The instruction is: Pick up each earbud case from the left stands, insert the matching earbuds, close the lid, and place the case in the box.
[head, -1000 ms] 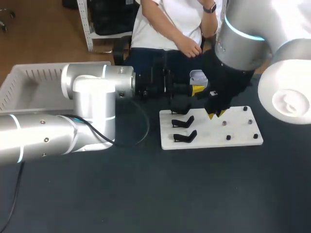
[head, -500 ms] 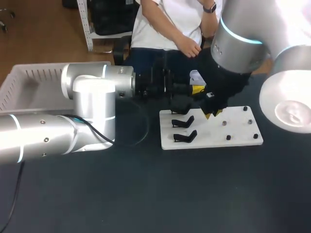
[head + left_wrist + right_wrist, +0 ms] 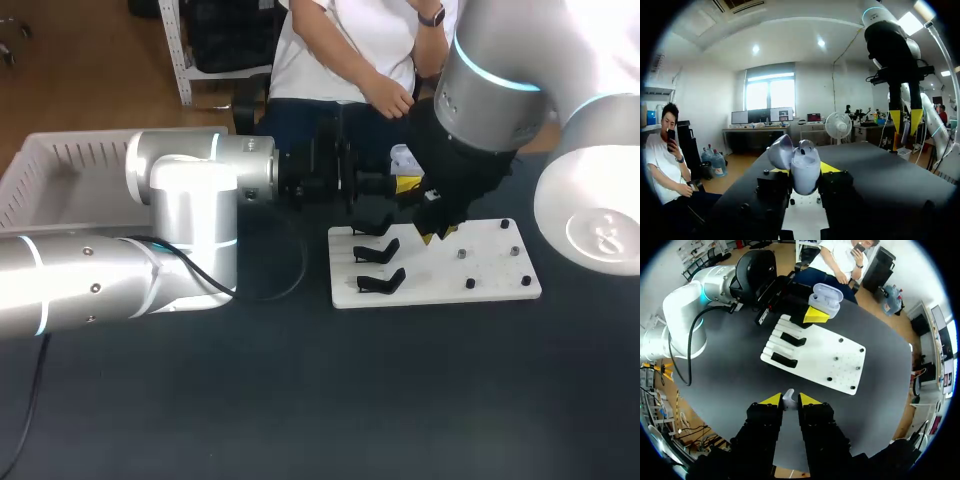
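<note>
A pale lavender earbud case [image 3: 801,167] with its lid open is held upright above the table's far side, my left gripper [image 3: 402,186] shut on its base. An earbud sits in the case's top. In the right wrist view the case [image 3: 824,296] shows both sockets above the left arm's yellow tips. My right gripper [image 3: 786,400] is shut on a small white earbud [image 3: 788,397]. In the head view it [image 3: 435,232] hangs over the white board [image 3: 490,272], just right of the case [image 3: 405,157]. From the left wrist, the right gripper [image 3: 905,122] is ahead and to the side.
Black stands [image 3: 378,250] [image 3: 382,282] sit on the board's left part, small pegs [image 3: 470,284] on its right. A white basket [image 3: 50,170] stands at the far left. A cable [image 3: 290,270] loops on the dark table beside the board.
My right gripper has shifted slightly left and away, closer to the held case, earbud still in it. The left arm has not moved.
</note>
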Controlling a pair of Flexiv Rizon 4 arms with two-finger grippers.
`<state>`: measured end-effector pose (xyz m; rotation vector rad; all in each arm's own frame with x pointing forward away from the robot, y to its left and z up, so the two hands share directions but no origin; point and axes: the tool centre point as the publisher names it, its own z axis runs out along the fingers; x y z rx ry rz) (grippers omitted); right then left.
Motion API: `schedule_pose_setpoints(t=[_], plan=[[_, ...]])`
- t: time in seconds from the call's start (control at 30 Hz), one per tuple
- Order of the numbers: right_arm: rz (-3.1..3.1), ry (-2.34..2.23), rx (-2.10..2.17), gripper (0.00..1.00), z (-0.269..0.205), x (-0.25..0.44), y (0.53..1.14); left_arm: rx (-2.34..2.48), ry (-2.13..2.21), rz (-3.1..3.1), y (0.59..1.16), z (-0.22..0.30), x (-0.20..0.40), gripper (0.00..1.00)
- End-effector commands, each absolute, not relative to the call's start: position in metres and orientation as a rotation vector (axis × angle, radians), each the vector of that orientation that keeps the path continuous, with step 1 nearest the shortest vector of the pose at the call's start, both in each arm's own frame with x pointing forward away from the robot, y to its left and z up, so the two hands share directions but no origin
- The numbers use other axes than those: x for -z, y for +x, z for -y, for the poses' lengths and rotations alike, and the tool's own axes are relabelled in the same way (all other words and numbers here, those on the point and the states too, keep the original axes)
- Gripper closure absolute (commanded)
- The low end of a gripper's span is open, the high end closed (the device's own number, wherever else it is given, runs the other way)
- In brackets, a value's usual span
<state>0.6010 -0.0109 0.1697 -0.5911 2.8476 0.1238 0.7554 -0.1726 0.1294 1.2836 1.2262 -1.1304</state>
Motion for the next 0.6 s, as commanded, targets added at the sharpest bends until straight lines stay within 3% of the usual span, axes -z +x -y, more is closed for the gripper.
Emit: schedule_pose_setpoints(t=[0.03,0.6], plan=[[-2.856,-0.598,-0.106,1.0,0.013,-0.178,0.616,1.126,1.279,-1.223,0.754,0.173,-0.129,1.0],[-2.749,-0.895,-0.009,1.0,0.002,-0.221,0.671,1.126,1.279,-1.223,0.754,0.173,-0.129,1.0]])
